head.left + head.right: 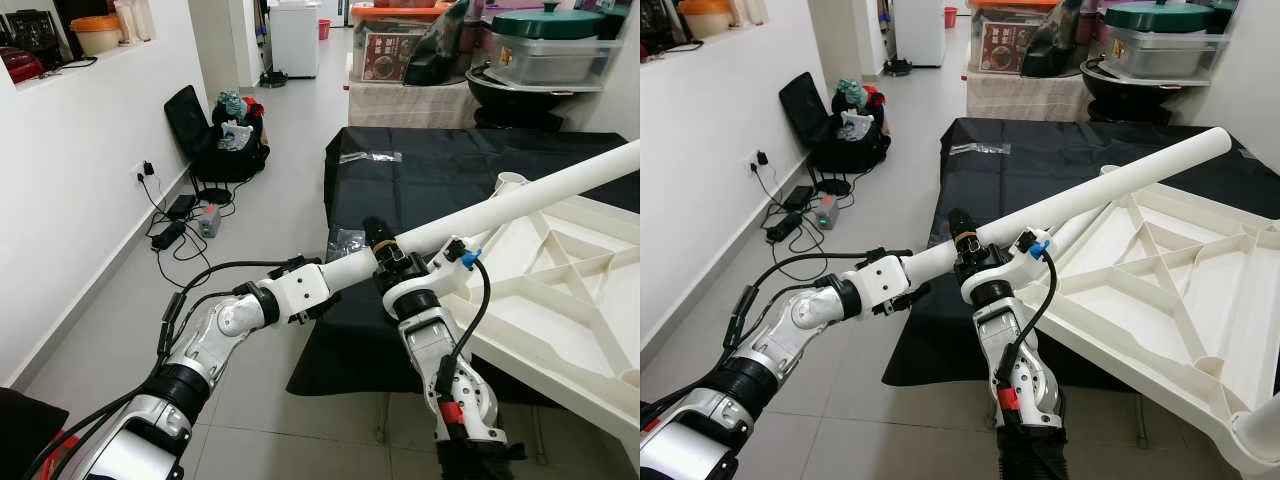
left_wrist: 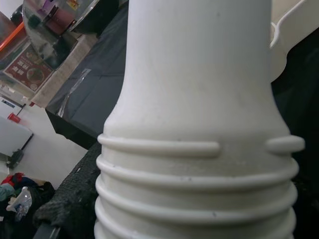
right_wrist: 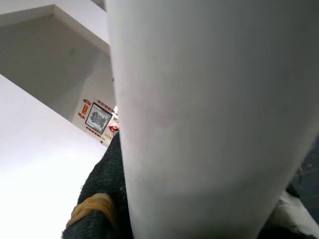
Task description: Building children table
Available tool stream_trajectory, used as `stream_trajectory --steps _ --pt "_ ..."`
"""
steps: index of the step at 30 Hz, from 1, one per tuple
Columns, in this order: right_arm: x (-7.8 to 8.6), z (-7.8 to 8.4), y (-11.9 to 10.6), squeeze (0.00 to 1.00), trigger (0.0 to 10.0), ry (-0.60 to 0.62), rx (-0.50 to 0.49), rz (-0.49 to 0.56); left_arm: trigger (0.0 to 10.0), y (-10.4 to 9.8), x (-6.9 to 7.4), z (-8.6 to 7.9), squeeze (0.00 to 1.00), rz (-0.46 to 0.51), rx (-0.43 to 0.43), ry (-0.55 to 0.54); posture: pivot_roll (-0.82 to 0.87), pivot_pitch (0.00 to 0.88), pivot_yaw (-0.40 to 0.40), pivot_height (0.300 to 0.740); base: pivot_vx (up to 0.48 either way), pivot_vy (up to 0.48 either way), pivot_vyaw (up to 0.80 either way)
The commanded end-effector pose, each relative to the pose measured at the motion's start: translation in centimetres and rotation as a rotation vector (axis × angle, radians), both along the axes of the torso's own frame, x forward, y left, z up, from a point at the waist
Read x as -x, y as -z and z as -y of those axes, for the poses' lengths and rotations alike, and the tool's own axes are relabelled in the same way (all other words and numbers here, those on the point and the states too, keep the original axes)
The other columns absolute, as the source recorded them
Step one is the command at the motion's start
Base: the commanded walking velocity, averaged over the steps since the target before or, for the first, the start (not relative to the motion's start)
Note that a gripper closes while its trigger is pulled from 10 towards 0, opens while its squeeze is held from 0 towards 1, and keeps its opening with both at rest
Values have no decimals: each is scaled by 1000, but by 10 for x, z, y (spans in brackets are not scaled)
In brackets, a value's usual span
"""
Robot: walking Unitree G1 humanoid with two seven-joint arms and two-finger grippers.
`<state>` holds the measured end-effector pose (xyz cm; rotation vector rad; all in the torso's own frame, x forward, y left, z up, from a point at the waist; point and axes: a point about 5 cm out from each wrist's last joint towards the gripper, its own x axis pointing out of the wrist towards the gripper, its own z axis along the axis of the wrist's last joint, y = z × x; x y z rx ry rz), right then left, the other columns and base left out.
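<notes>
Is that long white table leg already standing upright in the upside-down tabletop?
No, the table leg lies slanted in the air above the tabletop, gripped at its near end by both grippers.

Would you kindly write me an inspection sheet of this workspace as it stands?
Surface: black cloth covering a low table.
Job's things: white tabletop lying underside up on the cloth; white table leg held slanted above it, threaded end toward the left arm.
Clutter: strips of clear tape on the cloth.
Grippers: left gripper and right gripper both shut on the leg near its threaded end.
Cables: chargers and cords on the floor by the wall socket.
Surroundings: open black bag, white wall, stacked boxes and pots behind.
</notes>
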<state>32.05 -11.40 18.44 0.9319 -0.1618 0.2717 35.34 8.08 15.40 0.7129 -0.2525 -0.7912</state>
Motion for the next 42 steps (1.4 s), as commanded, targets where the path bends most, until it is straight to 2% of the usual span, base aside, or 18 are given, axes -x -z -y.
stream_trajectory --steps 1,2,3,5,6,8,12,19,21,23,24,25,28,33,34,36,37,42 --pt "-3 -6 -2 0 0 26 -53 -8 10000 -3 1 5 0 20 -21 43 55 0 -22 740 0 0 0" --pt "-4 -4 -3 0 0 36 -49 -3 10000 -2 2 5 0 16 -22 50 54 0 -22 740 0 0 0" --pt "-5 -1 -5 0 0 45 -37 8 10000 -2 4 4 141 15 -19 69 54 0 -23 740 0 0 0" --pt "-5 -1 -5 0 0 45 -37 8 10000 -2 4 4 141 15 -19 69 54 0 -23 740 0 0 0" --pt "-6 3 -7 0 0 57 -6 25 10000 -2 5 2 1000 3 3 77 55 0 -24 740 0 0 0" --pt "-8 8 -10 0 0 73 48 49 10000 -2 5 -2 1000 -8 16 80 55 0 -24 740 0 0 0" --pt "-19 35 -23 0 0 148 193 104 10000 -1 4 -21 1000 -18 37 34 58 0 -28 740 0 0 0" --pt "-26 60 -39 0 0 207 314 163 10000 6 9 -32 1000 -41 61 7 66 0 -32 740 0 0 0" --pt "-29 72 -54 0 0 213 423 233 10000 14 13 -40 1000 -60 58 -22 68 0 -33 740 0 0 0" --pt "-29 74 -57 0 0 204 461 256 10000 15 13 -42 1000 -61 59 -35 70 0 -34 740 0 0 0" --pt "-29 78 -63 0 0 175 556 300 10000 17 13 -47 1000 -62 61 -68 70 0 -34 740 0 0 0" --pt "-29 78 -63 0 0 175 556 300 10000 17 13 -47 1000 -62 61 -68 70 0 -34 740 0 0 0" --pt "-29 83 -66 0 0 160 704 328 10000 19 13 -52 1000 -65 59 -109 76 0 -39 740 0 0 0" --pt "-31 83 -60 0 0 129 762 306 10000 24 17 -52 969 -77 61 -118 79 0 -40 740 0 0 0" --pt "-31 81 -57 0 0 115 772 299 10000 24 17 -52 580 -78 65 -120 80 0 -40 740 0 0 0" --pt "-31 79 -53 0 0 99 781 294 10000 23 17 -52 580 -80 69 -123 80 0 -40 740 0 0 0" --pt "-31 77 -49 0 0 84 784 291 10000 23 17 -51 12 -81 74 -127 82 0 -39 740 0 0 0" --pt "-31 72 -40 0 0 47 810 291 10000 22 16 -51 0 -82 83 -135 86 0 -40 740 0 0 0"
